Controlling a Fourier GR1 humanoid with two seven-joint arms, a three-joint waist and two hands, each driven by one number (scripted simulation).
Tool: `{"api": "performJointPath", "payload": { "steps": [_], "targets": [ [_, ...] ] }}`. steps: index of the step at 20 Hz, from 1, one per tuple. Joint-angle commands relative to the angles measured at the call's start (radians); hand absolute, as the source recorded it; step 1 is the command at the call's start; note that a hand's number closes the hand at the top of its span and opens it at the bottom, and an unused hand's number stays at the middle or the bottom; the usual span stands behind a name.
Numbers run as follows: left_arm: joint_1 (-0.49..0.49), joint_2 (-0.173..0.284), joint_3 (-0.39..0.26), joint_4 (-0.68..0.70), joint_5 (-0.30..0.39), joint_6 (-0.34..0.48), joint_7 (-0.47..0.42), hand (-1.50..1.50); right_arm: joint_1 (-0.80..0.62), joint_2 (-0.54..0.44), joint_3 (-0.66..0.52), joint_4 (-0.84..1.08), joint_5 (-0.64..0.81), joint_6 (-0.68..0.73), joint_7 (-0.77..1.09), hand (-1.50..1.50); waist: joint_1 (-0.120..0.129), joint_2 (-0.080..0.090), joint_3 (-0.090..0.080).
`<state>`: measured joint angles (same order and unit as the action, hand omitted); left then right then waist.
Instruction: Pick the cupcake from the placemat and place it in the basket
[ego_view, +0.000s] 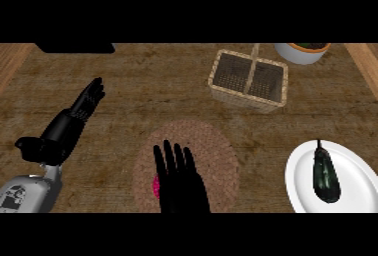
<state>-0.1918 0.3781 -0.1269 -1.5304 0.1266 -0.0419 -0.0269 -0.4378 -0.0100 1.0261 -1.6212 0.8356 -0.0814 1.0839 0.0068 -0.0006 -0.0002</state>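
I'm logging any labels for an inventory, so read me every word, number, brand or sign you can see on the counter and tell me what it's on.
There is no readable text.
The woven wicker basket, the round woven placemat, the white plate with the dark eggplant and the white pot carry no markings.
The pink cupcake is mostly hidden under the right hand.

Woven tan basket (249, 80), perhaps pink cupcake (156, 186).
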Motion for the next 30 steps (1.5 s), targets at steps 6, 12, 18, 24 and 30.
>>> {"api": "performJointPath", "payload": {
  "steps": [6,12,18,24,30],
  "targets": [
    [0.03,-0.049,-0.001,-0.025,-0.057,0.009,-0.012,0.0,-0.029,0.01,-0.001,0.155,-0.041,-0.103,0.048,-1.5,0.004,0.001,0.0],
    [0.04,-0.036,0.042,-0.051,-0.043,-0.032,0.02,0.0,-0.011,0.01,-0.012,0.083,-0.049,-0.008,0.102,-1.5,-0.003,-0.001,0.0],
    [-0.033,-0.034,0.087,0.003,-0.029,-0.081,0.052,0.0,0.002,0.01,0.023,0.233,-0.085,-0.119,0.021,-1.5,-0.001,0.001,0.0],
    [-0.002,-0.067,0.076,-0.009,-0.077,-0.085,0.005,0.0,-0.086,0.01,0.022,0.322,-0.243,-0.112,-0.04,1.5,0.007,0.003,0.0],
    [0.022,-0.088,0.088,-0.056,-0.092,-0.088,0.044,0.0,-0.062,0.01,0.143,0.308,-0.211,-0.162,-0.005,1.5,0.005,0.001,0.0]
  ]
}}
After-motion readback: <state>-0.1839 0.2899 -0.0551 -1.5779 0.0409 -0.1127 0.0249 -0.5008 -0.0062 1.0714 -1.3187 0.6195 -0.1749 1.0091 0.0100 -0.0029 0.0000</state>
